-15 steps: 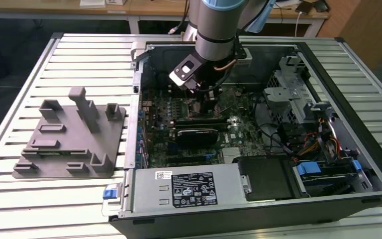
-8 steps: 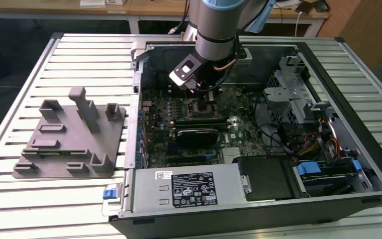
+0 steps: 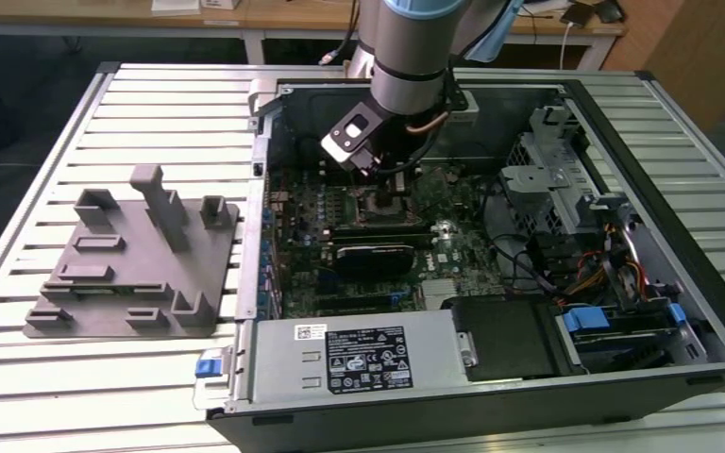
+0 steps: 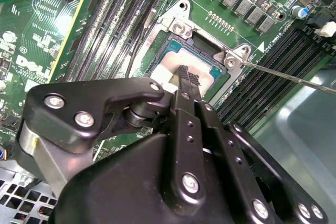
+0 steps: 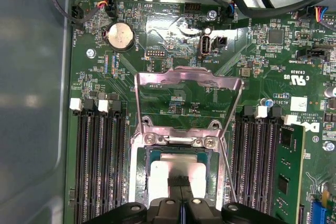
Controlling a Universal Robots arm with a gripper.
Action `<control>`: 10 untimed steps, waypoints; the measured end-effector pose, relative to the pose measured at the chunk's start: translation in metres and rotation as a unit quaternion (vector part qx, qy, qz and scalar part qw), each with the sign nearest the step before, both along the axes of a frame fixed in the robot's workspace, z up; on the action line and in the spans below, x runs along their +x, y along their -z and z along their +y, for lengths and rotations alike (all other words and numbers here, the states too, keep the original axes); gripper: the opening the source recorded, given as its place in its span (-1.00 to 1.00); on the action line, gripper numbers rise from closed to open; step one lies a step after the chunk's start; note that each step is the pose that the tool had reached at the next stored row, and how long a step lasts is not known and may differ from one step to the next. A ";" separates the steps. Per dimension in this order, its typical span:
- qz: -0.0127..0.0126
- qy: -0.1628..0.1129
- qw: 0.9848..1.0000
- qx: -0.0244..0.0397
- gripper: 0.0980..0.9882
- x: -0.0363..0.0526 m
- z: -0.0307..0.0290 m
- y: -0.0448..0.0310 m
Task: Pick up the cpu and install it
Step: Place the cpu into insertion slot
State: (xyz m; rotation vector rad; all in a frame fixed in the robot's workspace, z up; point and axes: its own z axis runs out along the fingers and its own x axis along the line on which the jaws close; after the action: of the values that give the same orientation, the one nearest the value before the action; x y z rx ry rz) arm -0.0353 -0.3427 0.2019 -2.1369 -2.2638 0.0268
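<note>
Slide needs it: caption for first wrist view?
Gripper at the cpu sitting in the open socket, load plate raised.

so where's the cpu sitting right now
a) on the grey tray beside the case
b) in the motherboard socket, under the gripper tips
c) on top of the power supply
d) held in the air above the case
b: in both wrist views the cpu lies flat in the socket on the motherboard, with the metal load plate swung up and the gripper tips right over its silver top.
</note>
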 end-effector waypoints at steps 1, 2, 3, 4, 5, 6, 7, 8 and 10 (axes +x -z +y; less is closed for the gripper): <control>-0.004 0.000 1.000 0.000 -0.98 -0.0008 -0.0001 -0.0002; -0.009 0.000 1.000 0.000 -0.98 -0.0016 0.0000 -0.0001; -0.013 0.000 1.000 0.000 -0.98 -0.0020 0.0000 0.0002; -0.015 0.000 1.000 0.000 -0.98 -0.0022 0.0000 0.0003; -0.017 0.000 1.000 0.000 -0.98 -0.0025 0.0001 0.0005; -0.017 0.000 1.000 0.000 -0.98 -0.0025 0.0000 0.0007; -0.017 0.000 1.000 0.000 -0.98 -0.0027 0.0000 0.0010; -0.018 0.000 1.000 0.001 -0.98 -0.0027 -0.0001 0.0017; -0.018 0.000 1.000 0.001 -0.98 -0.0029 -0.0002 0.0024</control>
State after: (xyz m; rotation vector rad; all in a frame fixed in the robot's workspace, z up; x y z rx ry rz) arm -0.0382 -0.3429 0.1995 -2.1537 -2.2820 -0.0131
